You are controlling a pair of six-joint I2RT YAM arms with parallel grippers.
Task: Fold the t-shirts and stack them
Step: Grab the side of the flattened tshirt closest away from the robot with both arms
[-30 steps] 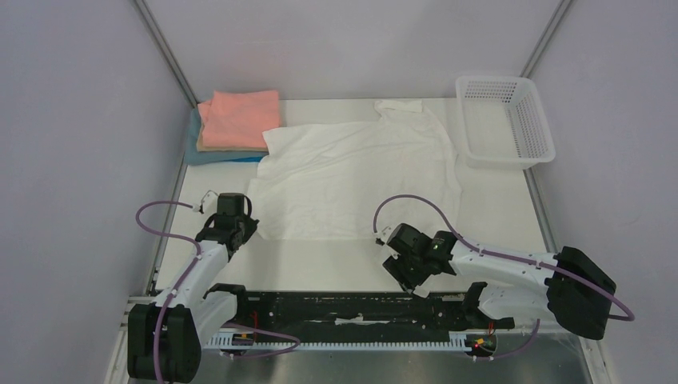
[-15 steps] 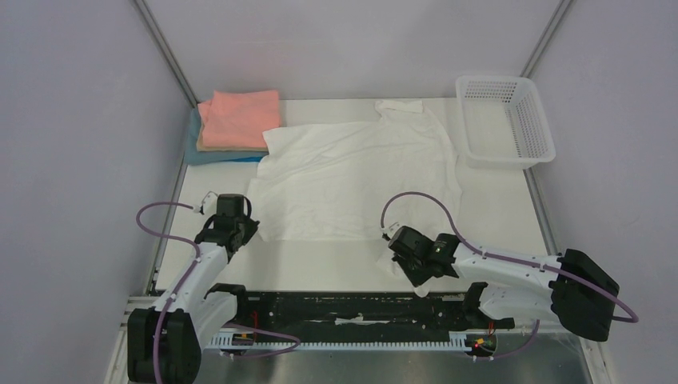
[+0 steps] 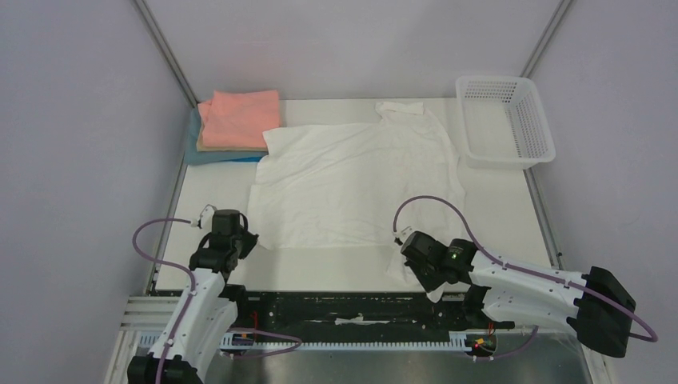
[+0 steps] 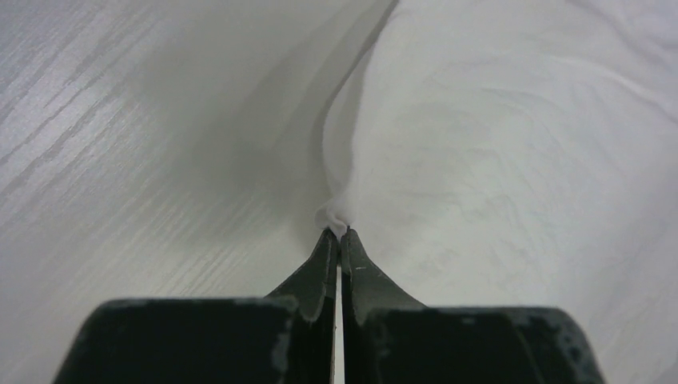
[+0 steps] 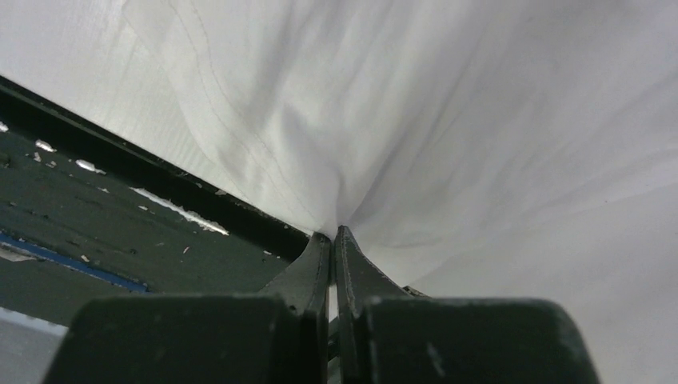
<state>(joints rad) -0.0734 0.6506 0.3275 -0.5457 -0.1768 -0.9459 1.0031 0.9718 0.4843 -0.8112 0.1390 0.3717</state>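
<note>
A large white t-shirt (image 3: 352, 180) lies spread flat mid-table. My left gripper (image 3: 248, 242) is shut on the shirt's near left hem corner; in the left wrist view the jaws (image 4: 340, 234) pinch a small tuft of white cloth (image 4: 496, 160). My right gripper (image 3: 414, 260) is shut on the near right hem, which is at the table's near edge; the right wrist view has cloth (image 5: 448, 120) bunched at the closed tips (image 5: 333, 234). At the back left, a folded salmon-pink shirt (image 3: 240, 116) tops a tan one (image 3: 228, 149) and a blue one (image 3: 216, 158).
A white lattice basket (image 3: 504, 120) stands at the back right corner. The dark mounting rail (image 3: 344, 308) runs along the near edge, also seen under the right gripper as the rail (image 5: 120, 216). White wood-grain table (image 4: 120, 160) lies left of the shirt.
The left arm drew back toward the near edge. The right gripper closed on the shirt's near right hem and pulled it slightly to the right; the left kept its grip and dragged its corner nearer.
</note>
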